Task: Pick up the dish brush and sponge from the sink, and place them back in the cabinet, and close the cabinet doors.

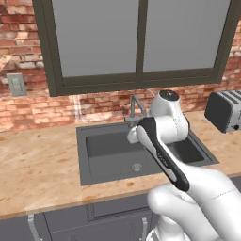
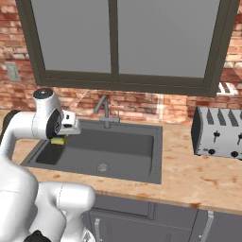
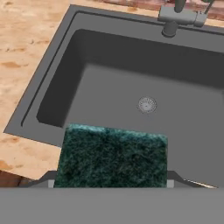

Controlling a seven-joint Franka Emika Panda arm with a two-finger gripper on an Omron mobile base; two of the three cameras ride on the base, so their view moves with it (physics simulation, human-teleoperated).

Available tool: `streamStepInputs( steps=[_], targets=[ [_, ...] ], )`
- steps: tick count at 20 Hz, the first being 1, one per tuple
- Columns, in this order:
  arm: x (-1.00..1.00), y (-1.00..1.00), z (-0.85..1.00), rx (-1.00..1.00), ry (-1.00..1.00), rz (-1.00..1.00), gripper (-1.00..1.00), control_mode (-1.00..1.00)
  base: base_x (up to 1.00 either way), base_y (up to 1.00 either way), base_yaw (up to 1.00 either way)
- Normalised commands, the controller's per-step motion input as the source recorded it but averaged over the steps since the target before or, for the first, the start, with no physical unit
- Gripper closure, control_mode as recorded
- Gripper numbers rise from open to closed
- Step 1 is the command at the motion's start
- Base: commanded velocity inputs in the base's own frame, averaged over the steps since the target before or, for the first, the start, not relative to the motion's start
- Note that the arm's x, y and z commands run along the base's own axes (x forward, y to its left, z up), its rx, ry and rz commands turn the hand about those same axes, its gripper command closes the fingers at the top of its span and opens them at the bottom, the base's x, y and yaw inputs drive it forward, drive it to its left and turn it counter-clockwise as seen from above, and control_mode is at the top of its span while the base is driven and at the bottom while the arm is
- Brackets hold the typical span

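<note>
A brick wall and beige counter [image 2: 189, 163] frame the dark sink [image 2: 137, 151]. At its left end the gripper [image 2: 60, 137] is clamped on the sponge [image 3: 113, 156], lifted above the basin; the cabinet presumably lies higher up, so the carry goes upward.

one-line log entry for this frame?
phase: carrying | pincer: shut on sponge | position: above sink | drain: bare | cabinet: not in view
</note>
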Motion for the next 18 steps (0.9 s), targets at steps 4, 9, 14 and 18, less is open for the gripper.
streamStepInputs(
  steps=[4, 9, 14, 18],
  targets=[
    [-0.50, -0.28, 0.55, 0.00, 0.00, 0.00, 1.00, -1.00, 0.00, 0.00, 0.00],
    [-0.49, -0.18, 0.57, 0.00, 0.00, 0.00, 1.00, -1.00, 0.00, 0.00, 0.00],
    [-0.53, -0.09, 0.55, 0.00, 0.00, -0.03, 1.00, -1.00, 0.00, 0.00, 0.00],
    [-0.60, -0.11, 0.53, 0.00, 0.00, -0.07, 1.00, -1.00, 0.00, 0.00, 0.00]
  ],
)
